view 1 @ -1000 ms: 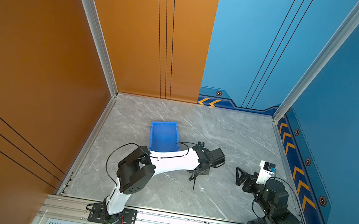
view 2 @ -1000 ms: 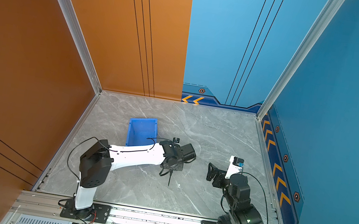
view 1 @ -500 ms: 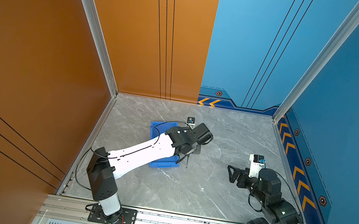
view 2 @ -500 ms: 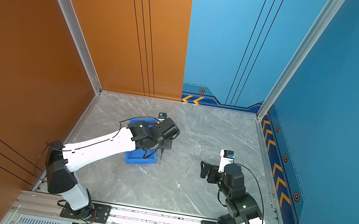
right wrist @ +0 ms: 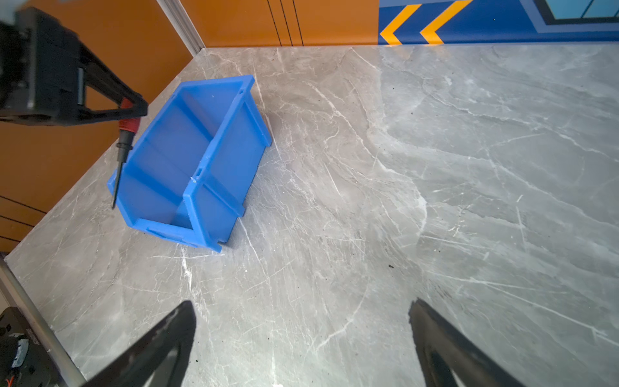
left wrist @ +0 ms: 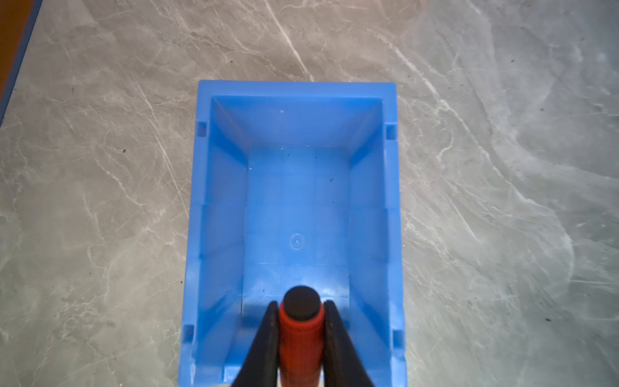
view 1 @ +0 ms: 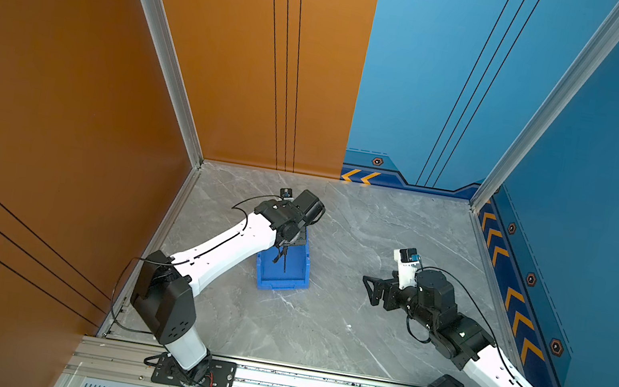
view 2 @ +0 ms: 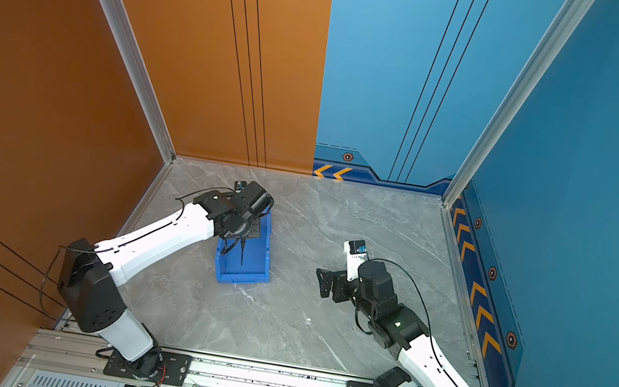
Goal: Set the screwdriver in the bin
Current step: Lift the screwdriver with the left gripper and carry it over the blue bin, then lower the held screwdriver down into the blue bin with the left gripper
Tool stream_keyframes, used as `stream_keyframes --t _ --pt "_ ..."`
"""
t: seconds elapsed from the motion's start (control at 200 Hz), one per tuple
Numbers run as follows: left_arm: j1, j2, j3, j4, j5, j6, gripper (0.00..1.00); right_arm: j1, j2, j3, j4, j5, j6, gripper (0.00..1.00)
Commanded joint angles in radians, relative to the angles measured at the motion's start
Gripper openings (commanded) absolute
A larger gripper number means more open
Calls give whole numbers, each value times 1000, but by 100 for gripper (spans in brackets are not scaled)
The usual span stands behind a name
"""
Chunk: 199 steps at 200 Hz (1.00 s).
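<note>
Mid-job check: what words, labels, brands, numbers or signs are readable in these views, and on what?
No words or numbers are legible anywhere.
Yellow chevrons on the blue wall band: arrow signs, no text.
White wrist-camera mount: tiny dark print, too small to read.
Bright blue plastic bin: moulded round mark on its floor, no letters.
Orange-red-handled screwdriver: no marking visible.

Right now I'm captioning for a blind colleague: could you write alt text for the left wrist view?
The left gripper is shut on an orange-red-handled screwdriver, seen end-on, above one end of an open blue plastic bin. The bin looks empty and sits on a grey marble tabletop.
</note>
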Motion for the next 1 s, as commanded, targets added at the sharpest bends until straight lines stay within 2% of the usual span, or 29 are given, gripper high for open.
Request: stream_keyframes --t 0.0,0.29,0.581,0.991 --pt "15 80 40 10 -12 38 0 7 19 43 42 15 -26 100" --pt "31 221 65 43 -7 44 0 -1 37 52 36 34 -10 100" --pt "71 292 24 125 35 40 0 -8 48 57 34 35 -9 100" --pt "73 339 -6 177 63 24 0 -7 33 55 27 42 -23 100"
